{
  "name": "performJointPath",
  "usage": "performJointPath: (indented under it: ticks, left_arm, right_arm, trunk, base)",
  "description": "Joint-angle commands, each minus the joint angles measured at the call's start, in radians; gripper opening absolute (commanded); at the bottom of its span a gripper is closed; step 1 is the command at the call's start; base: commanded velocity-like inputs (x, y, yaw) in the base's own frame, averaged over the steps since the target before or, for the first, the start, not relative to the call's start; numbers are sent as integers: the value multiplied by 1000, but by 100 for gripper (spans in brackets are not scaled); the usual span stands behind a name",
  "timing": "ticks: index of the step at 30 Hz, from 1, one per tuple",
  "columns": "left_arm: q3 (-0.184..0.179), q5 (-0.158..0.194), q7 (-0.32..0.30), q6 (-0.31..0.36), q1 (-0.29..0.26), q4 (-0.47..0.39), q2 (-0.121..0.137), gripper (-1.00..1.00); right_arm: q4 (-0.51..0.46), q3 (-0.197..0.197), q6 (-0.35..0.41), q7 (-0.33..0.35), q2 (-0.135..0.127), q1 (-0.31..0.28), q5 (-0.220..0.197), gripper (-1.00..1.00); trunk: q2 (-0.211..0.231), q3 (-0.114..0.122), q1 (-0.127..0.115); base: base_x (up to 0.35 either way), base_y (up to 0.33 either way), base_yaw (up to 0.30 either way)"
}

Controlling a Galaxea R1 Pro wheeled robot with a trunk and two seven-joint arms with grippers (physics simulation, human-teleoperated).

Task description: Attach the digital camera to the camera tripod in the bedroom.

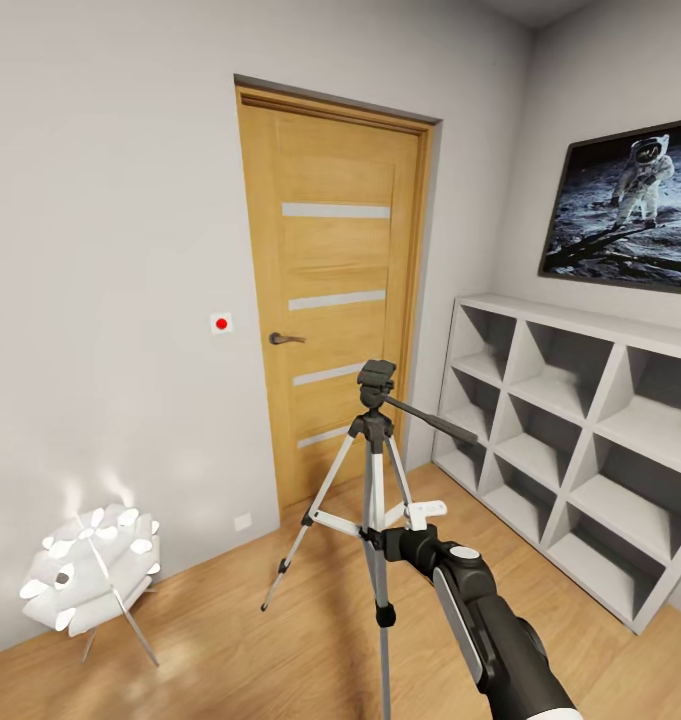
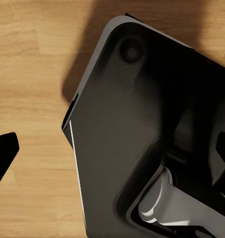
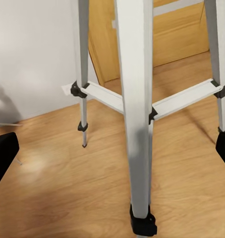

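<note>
The camera tripod [image 1: 376, 440] stands on the wood floor in front of the door, its black head [image 1: 376, 383] bare and its pan handle [image 1: 442, 421] pointing right. My right gripper [image 1: 383, 541] reaches in low at the tripod's front leg. In the right wrist view the silver leg [image 3: 135, 99] runs between the two black fingertips [image 3: 3, 159], which stand wide apart, so my right gripper [image 3: 112, 153] is open and not clamped. My left gripper [image 2: 112, 151] is open over the robot's dark base [image 2: 142, 114] and holds nothing. The digital camera is out of view.
A wooden door [image 1: 330, 280] is behind the tripod. A white cube shelf [image 1: 580, 430] lines the right wall under a framed astronaut picture [image 1: 630, 205]. A white floor lamp [image 1: 90, 570] sits low at the left. A red-dot wall switch [image 1: 221, 323] is beside the door.
</note>
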Motion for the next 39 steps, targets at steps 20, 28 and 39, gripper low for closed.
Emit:
performJointPath:
  ticks: [20,28,39]
  left_arm:
    - [2,0,1,-2,0,0,0,100]
    - [2,-1,-1,-2,0,0,0,100]
    - [2,-1,0,-2,0,0,0,100]
  right_arm:
    - [1,1,-26,-67,1,0,-6,100]
    - [1,3,-26,-67,1,0,-6,100]
    - [1,6,-27,-65,-1,0,-6,100]
  trunk:
    - [-1,0,0]
    - [-1,0,0]
    - [-1,0,0]
  base:
    - [0,0,0]
    - [111,0,0]
    - [155,0,0]
